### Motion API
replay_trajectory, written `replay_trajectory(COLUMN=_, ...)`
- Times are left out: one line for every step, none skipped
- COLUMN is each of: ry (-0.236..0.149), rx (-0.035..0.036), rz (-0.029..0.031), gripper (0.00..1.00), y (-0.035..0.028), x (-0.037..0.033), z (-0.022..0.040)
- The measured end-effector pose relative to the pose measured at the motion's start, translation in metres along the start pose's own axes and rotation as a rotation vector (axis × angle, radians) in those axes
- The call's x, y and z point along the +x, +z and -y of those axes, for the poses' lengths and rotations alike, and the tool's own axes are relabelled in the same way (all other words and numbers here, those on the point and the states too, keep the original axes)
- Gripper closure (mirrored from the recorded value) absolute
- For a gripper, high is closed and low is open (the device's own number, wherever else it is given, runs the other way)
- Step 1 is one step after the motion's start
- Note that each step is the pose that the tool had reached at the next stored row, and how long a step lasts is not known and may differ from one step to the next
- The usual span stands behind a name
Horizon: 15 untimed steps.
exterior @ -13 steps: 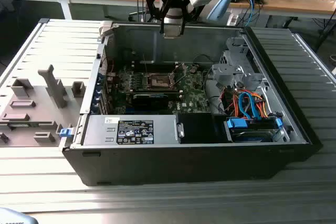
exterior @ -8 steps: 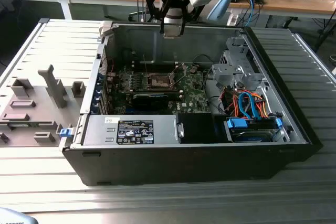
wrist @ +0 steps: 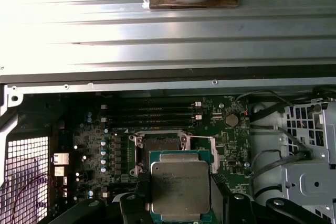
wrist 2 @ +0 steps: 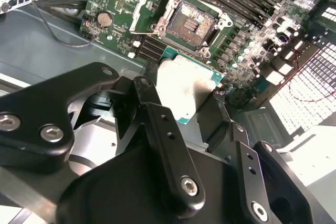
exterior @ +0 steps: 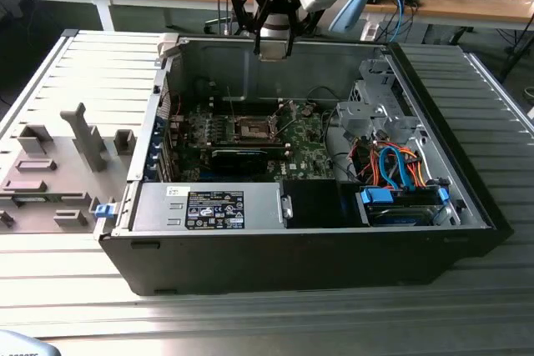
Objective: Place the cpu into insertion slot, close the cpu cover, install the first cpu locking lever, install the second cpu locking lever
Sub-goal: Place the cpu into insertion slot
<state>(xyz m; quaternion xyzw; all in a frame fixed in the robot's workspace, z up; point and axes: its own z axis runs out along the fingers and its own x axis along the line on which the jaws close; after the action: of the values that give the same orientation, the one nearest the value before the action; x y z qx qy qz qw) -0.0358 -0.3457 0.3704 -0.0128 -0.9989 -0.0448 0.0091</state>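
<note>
My gripper (exterior: 274,43) hangs above the rear wall of the open computer case (exterior: 467,206), shut on the cpu (wrist: 178,184). The cpu is a flat square chip with a pale metal face and a green edge, gripped by opposite edges between the black fingers (wrist 2: 157,124); it also appears in the second wrist view (wrist 2: 186,85). The insertion slot (wrist: 161,144) lies below on the green board, its dark centre uncovered, seen in the exterior view (exterior: 250,129) and the second wrist view (wrist 2: 190,22). The cpu cover (wrist 2: 146,9) is swung up beside the socket.
Long black memory slots (wrist: 152,111) run beside the socket, and a black card (exterior: 242,158) lies on its near side. A metal drive cage (exterior: 380,97) and orange and blue cables (exterior: 396,164) fill the exterior view's right. A grey fixture tray (exterior: 58,164) sits outside the case.
</note>
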Motion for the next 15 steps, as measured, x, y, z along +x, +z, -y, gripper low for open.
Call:
replay_trajectory(ry=0.000, rx=0.0000, rz=0.0000, gripper=0.46, y=0.0002, x=0.0000, z=0.0000)
replay_trajectory(ry=0.000, rx=0.0000, rz=0.0000, gripper=0.46, y=0.0004, x=0.0001, z=0.0000)
replay_trajectory(ry=0.000, rx=0.0001, rz=0.0000, gripper=0.46, y=0.0005, x=0.0001, z=0.0001)
replay_trajectory(ry=0.000, rx=0.0001, rz=0.0000, gripper=0.46, y=0.0007, x=0.0001, z=0.0001)
replay_trajectory(ry=0.000, rx=0.0000, rz=0.0000, gripper=0.46, y=0.0009, x=0.0001, z=0.0001)
replay_trajectory(ry=0.000, rx=0.0000, rz=0.0000, gripper=0.46, y=0.0012, x=0.0001, z=0.0001)
replay_trajectory(ry=0.000, rx=0.0000, rz=0.0000, gripper=0.46, y=0.0014, x=0.0001, z=0.0001)
replay_trajectory(ry=0.000, rx=0.0000, rz=0.0000, gripper=0.46, y=0.0076, x=0.0000, z=0.0007)
replay_trajectory(ry=0.000, rx=0.0005, rz=0.0001, gripper=0.46, y=0.0124, x=0.0001, z=0.0013)
replay_trajectory(ry=0.001, rx=0.0006, rz=0.0001, gripper=0.46, y=0.0124, x=0.0001, z=0.0013)
replay_trajectory(ry=0.001, rx=0.0006, rz=0.0002, gripper=0.46, y=0.0124, x=0.0000, z=0.0013)
replay_trajectory(ry=0.002, rx=0.0011, rz=0.0002, gripper=0.46, y=0.0124, x=0.0000, z=0.0013)
replay_trajectory(ry=0.002, rx=0.0016, rz=0.0001, gripper=0.46, y=0.0123, x=0.0001, z=0.0013)
replay_trajectory(ry=0.002, rx=0.0020, rz=0.0002, gripper=0.46, y=0.0123, x=0.0000, z=0.0013)
replay_trajectory(ry=0.002, rx=0.0020, rz=0.0002, gripper=0.46, y=0.0124, x=0.0000, z=0.0013)
